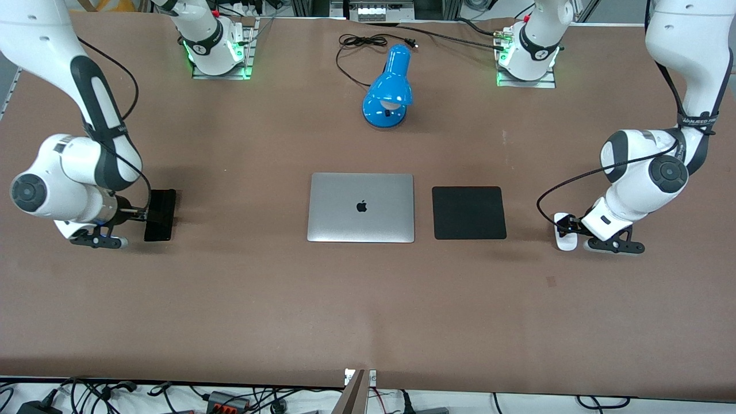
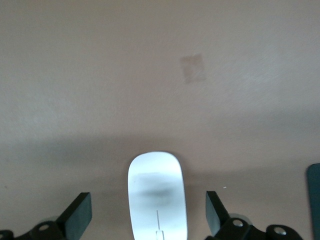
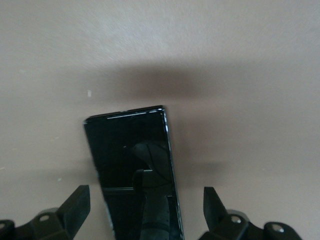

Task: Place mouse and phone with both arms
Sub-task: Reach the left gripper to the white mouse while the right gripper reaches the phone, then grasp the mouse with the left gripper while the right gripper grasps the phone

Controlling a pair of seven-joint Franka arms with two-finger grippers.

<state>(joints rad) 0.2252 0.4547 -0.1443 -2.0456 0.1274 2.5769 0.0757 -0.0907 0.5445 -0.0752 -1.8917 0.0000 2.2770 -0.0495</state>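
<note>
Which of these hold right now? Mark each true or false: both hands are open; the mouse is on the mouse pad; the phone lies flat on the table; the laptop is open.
1. Both hands are open. True: the left hand straddles the mouse and the right hand straddles the phone, fingers apart.
2. The mouse is on the mouse pad. False: it lies on the bare table, toward the left arm's end.
3. The phone lies flat on the table. True.
4. The laptop is open. False: its lid is closed.
</note>
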